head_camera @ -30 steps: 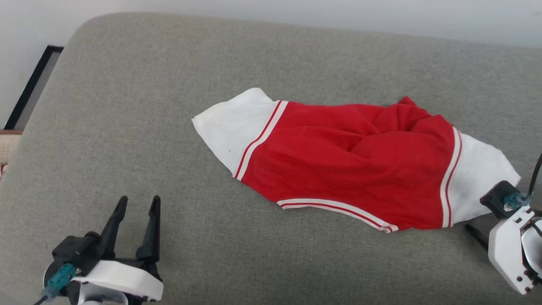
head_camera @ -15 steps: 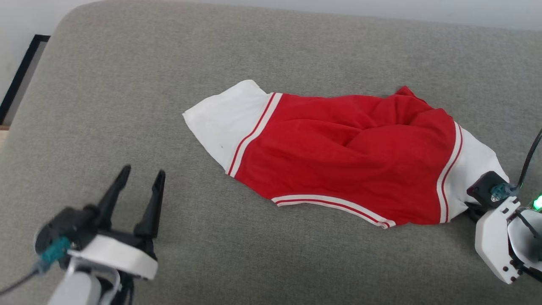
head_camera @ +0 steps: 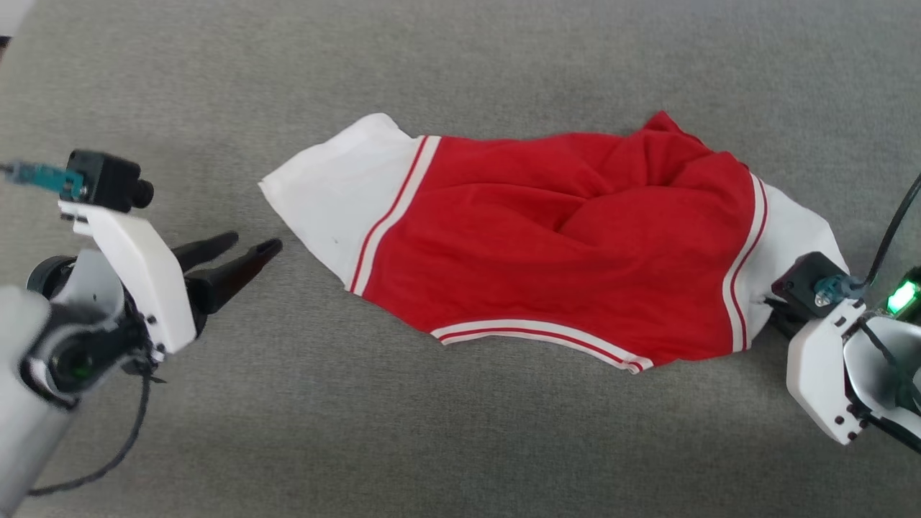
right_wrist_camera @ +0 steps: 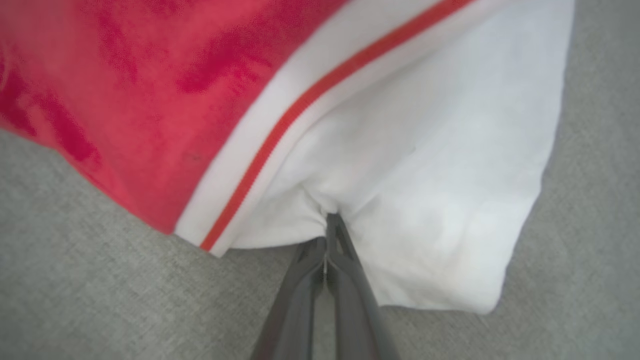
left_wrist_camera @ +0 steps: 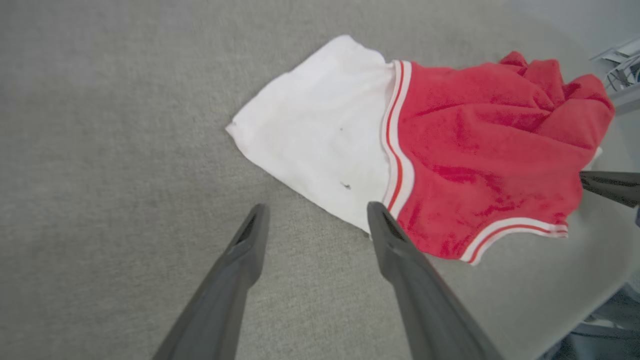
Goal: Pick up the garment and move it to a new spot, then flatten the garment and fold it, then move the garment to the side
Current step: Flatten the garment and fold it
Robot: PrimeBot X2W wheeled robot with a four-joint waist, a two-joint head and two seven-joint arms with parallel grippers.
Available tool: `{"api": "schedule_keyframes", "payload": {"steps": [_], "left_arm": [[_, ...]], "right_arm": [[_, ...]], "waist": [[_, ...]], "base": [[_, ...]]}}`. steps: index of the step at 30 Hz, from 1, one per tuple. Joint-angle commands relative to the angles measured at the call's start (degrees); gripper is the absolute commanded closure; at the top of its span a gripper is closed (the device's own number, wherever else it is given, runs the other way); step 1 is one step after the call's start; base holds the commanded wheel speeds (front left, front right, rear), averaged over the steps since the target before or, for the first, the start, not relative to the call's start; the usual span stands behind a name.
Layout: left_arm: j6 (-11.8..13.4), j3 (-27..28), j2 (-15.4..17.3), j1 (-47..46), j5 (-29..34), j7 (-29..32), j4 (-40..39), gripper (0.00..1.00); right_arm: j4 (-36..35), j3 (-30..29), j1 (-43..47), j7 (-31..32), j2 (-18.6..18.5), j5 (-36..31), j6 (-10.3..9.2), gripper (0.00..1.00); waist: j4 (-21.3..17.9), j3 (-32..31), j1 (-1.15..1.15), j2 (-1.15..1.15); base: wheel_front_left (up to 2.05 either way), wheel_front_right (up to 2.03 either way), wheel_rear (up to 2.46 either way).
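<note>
Red garment (head_camera: 561,244) lies crumpled mid grey cushion (head_camera: 460,446). Long axis runs 9 to 3 o'clock in head view, white sleeve at each end, striped hem toward 6. At 3 o'clock end, right gripper (right_wrist_camera: 329,227) pinched tight on white sleeve edge. At 9 o'clock end, left gripper (head_camera: 252,242) gapes wide, empty, tips aimed at near sleeve, just short of it. Step looks like pick-up, half secured. Next call: left jaws over sleeve edge, close, lift both ends together.

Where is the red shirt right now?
Head view: the shirt lies mid-frame on the grey cushion, one sleeve pinched by the right gripper, the open left gripper just short of the other.
</note>
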Motion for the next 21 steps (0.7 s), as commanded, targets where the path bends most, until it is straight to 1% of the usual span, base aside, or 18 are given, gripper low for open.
{"api": "schedule_keyframes", "payload": {"steps": [1,2,3,7,11,17,19,20,21], "left_arm": [[0.1,-1.1,0.0,-2.8,-4.4,5.2,1.8,0.00],[0.1,-1.2,-0.3,-4.2,-6.5,7.6,3.1,0.00],[0.1,-1.2,-0.3,-4.2,-6.5,7.6,3.1,0.00],[0.1,-1.9,-2.1,-8.0,-11.9,13.4,8.8,0.00],[0.1,-3.2,-3.4,-10.0,-13.9,17.5,13.2,0.00],[0.1,-2.9,-5.6,-9.8,-17.7,20.3,15.0,0.00],[0.1,-2.7,-5.8,-9.8,-18.2,20.6,14.9,0.00],[0.1,-2.6,-6.0,-9.8,-18.1,20.3,15.2,0.39],[0.1,-2.8,-5.9,-9.9,-17.1,20.0,15.3,0.71]], "right_arm": [[0.5,0.6,-0.3,0.8,1.2,-0.7,-0.29,1.00],[0.2,0.5,-0.4,1.0,1.3,-1.0,-0.29,1.00],[0.2,0.5,-0.4,1.0,1.3,-1.0,-0.29,1.00],[-0.9,0.3,-1.0,1.8,1.8,-1.9,-0.29,1.00],[-2.1,0.3,-1.0,2.8,2.1,-2.7,-0.30,1.00],[-3.6,-0.4,-0.5,4.0,2.9,-4.0,-0.30,1.00],[-3.9,-0.7,-0.1,4.2,3.2,-4.1,-0.30,1.00],[-4.0,-0.8,0.0,4.2,3.3,-4.1,-0.29,1.00],[-4.0,-1.0,0.1,4.1,3.5,-4.2,-0.30,1.00]], "waist": [[-1.1,1.6,0.00,0.00],[-1.3,2.1,0.00,0.00],[-1.3,2.1,0.00,0.00],[-2.6,4.0,0.00,0.00],[-3.9,5.4,0.00,0.00],[-5.0,6.5,0.00,0.00],[-5.2,6.6,0.00,0.00],[-5.3,6.6,0.00,0.00],[-5.3,6.5,0.00,0.00]], "base": [[0.00,0.00,0.00],[0.00,0.00,0.00],[0.00,0.00,0.00],[0.00,0.00,0.00],[0.00,0.00,0.00],[0.00,0.00,0.00],[0.00,0.00,0.00],[0.00,0.00,0.00],[0.00,0.00,0.00]]}}
